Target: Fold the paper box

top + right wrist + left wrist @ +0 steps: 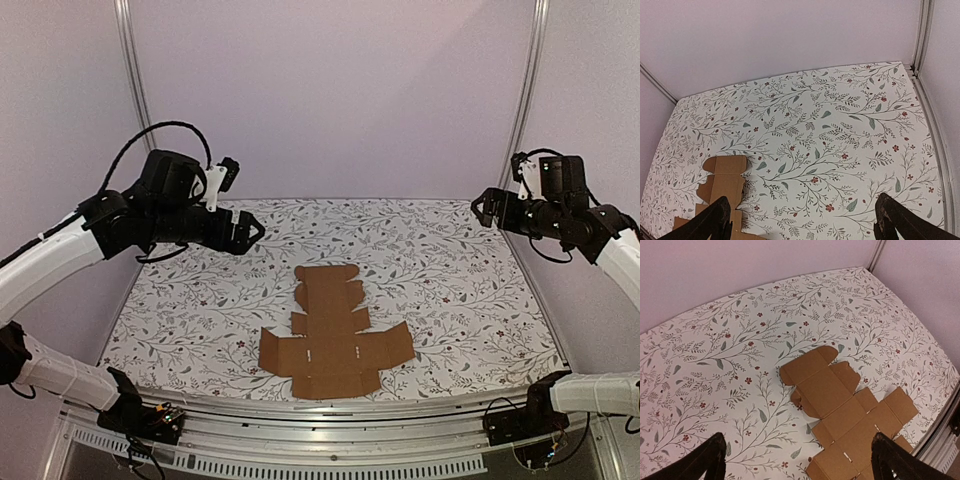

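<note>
Floral-print table, paper box lying flat, unfolded, near front edge

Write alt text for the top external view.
A flat, unfolded cardboard box lies near the front middle of a floral-patterned table. The left gripper and right gripper hover open above the table's left and right sides, touching nothing.
</note>
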